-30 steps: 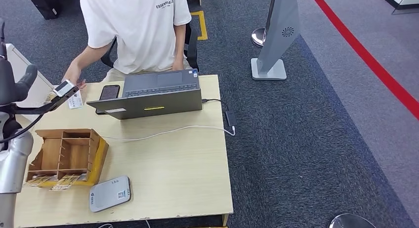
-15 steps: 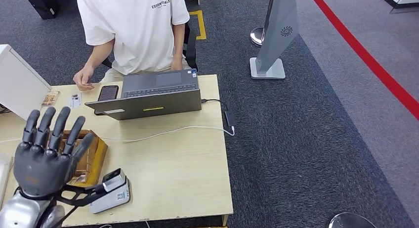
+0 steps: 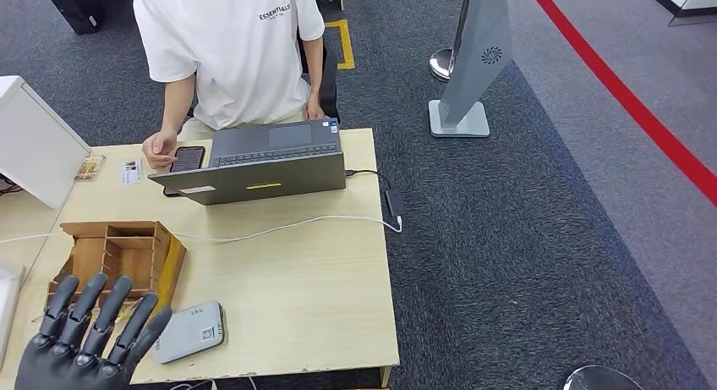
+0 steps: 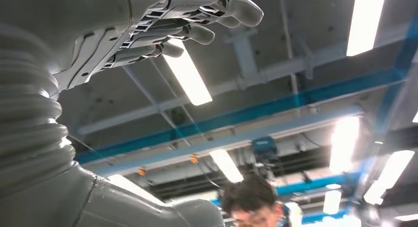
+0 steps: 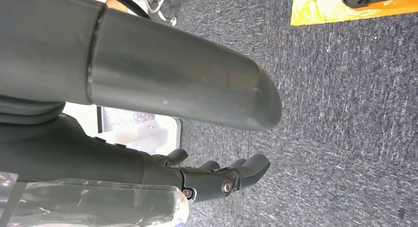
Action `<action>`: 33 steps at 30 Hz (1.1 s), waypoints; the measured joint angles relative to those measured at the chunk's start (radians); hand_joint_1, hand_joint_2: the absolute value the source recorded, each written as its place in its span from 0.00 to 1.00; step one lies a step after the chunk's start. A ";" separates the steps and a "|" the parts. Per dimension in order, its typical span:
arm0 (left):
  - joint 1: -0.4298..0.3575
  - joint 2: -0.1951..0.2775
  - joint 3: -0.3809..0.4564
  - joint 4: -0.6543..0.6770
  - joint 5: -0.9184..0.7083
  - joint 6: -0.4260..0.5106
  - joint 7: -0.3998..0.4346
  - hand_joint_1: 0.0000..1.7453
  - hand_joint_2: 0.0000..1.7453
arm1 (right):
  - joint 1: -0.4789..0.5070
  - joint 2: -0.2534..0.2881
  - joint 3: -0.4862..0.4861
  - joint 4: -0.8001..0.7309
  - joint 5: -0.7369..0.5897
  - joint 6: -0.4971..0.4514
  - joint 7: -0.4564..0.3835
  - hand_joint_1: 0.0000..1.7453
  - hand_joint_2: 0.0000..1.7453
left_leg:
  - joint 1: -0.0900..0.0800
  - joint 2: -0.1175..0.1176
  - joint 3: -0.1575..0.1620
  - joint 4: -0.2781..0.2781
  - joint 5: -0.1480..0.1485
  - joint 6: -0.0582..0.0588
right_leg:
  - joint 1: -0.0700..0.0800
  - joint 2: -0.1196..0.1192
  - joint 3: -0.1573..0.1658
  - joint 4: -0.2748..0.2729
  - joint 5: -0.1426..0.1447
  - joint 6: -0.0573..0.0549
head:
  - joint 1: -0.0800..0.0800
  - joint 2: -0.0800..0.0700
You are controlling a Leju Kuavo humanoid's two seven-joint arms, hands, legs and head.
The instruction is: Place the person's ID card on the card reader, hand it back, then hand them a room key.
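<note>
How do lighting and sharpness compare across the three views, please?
Head view: even, soft light, the table and laptop sharp, faint shadows. Left wrist view: it looks up at ceiling lamps that glare white, leaving the left hand dim and the person soft. Right wrist view: the arm tube close up is blurred, the carpet and right hand clearer.

The left robot hand (image 3: 84,339) is cut off by the head view's lower edge, its palm partly out of frame; the card reader (image 3: 188,331) is partly hidden behind its fingers (image 3: 135,326); the person (image 3: 228,52) is cropped at the top edge, head out of frame; the phone (image 3: 187,159) lies partly under the person's hand (image 3: 159,147); the small cards (image 3: 128,172) near the table's (image 3: 296,280) far corner are too small to read.
</note>
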State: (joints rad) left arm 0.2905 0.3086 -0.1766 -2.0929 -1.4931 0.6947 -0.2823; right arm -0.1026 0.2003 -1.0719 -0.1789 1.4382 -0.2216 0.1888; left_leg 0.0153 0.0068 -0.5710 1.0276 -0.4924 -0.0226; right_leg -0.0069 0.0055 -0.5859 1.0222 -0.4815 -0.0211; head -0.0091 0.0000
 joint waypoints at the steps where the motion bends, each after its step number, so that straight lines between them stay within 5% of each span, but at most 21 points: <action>1: 0.014 -0.004 0.010 0.002 0.034 0.000 -0.063 0.00 1.00 | 0.000 0.000 0.000 0.000 0.000 0.000 0.000 0.00 0.00 | 0.000 0.000 0.000 0.000 0.000 0.000 | 0.000 0.000 0.000 0.000 0.000 0.000 | 0.000 0.000; 4: 0.049 -0.045 0.084 0.016 0.131 0.000 -0.289 0.00 1.00 | 0.000 0.000 0.000 0.000 0.000 0.000 0.000 0.00 0.00 | 0.000 -0.001 0.000 0.000 0.000 0.000 | 0.000 0.000 0.000 0.000 0.000 0.000 | 0.000 0.000; 7: 0.067 -0.087 0.163 0.031 0.166 0.000 -0.384 0.00 1.00 | 0.000 0.000 0.000 0.000 0.000 0.000 0.000 0.00 0.00 | 0.000 -0.001 0.000 0.000 0.000 0.000 | 0.000 -0.001 0.000 0.000 0.000 0.000 | 0.000 0.000; 17: 0.086 -0.152 0.288 0.096 0.171 0.000 -0.409 0.00 1.00 | 0.000 0.000 0.000 0.000 0.007 0.000 0.002 0.00 0.00 | 0.000 -0.002 0.000 0.000 0.000 0.000 | 0.000 -0.002 0.001 0.000 0.000 0.000 | 0.000 0.000; 33: 0.028 -0.168 0.495 0.385 0.188 0.000 -0.406 0.00 1.00 | -0.001 0.001 0.000 0.001 0.024 0.002 0.006 0.00 0.00 | 0.000 -0.002 0.000 0.000 0.000 0.000 | 0.000 -0.002 0.001 0.000 0.000 0.000 | 0.000 0.000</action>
State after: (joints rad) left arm 0.3186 0.1411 0.3182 -1.7081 -1.3051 0.6947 -0.6887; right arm -0.1038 0.2013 -1.0719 -0.1781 1.4619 -0.2193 0.1950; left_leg 0.0154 0.0047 -0.5705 1.0277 -0.4924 -0.0227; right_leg -0.0068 0.0032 -0.5850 1.0221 -0.4817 -0.0209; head -0.0091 0.0000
